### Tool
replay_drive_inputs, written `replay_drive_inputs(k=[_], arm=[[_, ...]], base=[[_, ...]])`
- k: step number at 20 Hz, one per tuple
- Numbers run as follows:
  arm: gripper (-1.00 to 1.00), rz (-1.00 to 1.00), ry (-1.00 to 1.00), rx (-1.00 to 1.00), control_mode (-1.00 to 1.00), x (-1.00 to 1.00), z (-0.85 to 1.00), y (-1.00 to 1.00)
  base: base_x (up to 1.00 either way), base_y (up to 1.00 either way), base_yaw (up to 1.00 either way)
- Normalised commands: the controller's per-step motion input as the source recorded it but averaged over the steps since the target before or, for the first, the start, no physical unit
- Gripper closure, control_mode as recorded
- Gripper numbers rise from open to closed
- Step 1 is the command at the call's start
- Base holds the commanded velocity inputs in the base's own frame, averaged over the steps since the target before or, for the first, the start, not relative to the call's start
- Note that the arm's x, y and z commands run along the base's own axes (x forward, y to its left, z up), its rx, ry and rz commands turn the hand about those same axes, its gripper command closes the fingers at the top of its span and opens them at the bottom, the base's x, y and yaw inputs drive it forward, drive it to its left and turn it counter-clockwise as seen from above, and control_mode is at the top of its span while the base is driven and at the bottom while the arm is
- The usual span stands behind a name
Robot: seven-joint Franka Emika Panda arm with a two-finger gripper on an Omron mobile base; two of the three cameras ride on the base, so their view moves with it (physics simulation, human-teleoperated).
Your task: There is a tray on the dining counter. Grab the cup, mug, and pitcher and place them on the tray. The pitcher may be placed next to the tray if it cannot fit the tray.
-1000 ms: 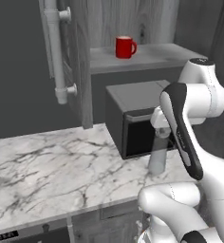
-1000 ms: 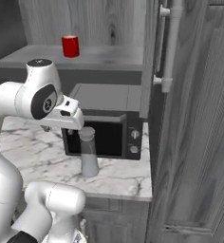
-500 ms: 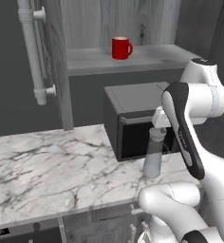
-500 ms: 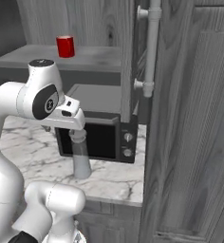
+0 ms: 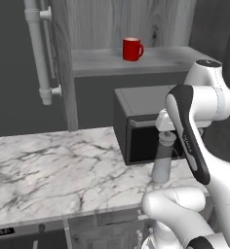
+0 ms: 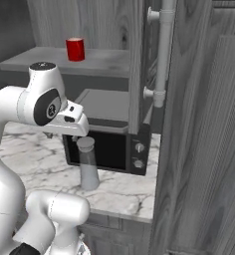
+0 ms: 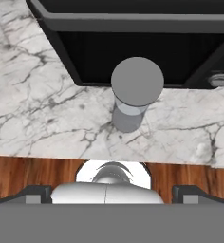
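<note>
Pitcher (image 7: 135, 92) stands upright on the marble desk (image 5: 53, 165) just before the microwave (image 6: 112, 144), gripper wide open above it, holding nothing; looks light, tall, tippy, slick, so grab mid-body below the lid

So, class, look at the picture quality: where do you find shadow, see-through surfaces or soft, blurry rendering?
Left base view: the pitcher is see-through, the dark microwave showing through it, and the marble worktop looks softly blurred. Right base view: the red mug stands evenly lit on its shelf, the recess below it dark. Hand view: the pitcher's lid looks flat grey, with no glare.
</note>
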Motion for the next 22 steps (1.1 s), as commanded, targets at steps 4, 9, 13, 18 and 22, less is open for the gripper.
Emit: replay_drive_inputs(k=[4, 9, 13, 18, 22], arm=[[-1.00, 0.00, 0.00, 0.00, 1.00, 0.00, 0.00, 0.00], [-1.00, 0.00, 0.00, 0.00, 1.00, 0.00, 0.00, 0.00], [-1.00, 0.00, 0.00, 0.00, 1.00, 0.00, 0.00, 0.00], [-1.00, 0.00, 0.00, 0.00, 1.00, 0.00, 0.00, 0.00], [-1.00, 0.01, 0.00, 0.00, -1.00, 0.00, 0.00, 0.07]], base=[[0.05, 0.05, 0.11], [0.00, 0.09, 0.11], [0.00, 0.02, 0.06], [0.00, 0.00, 0.02], [0.00, 0.00, 0.00]])
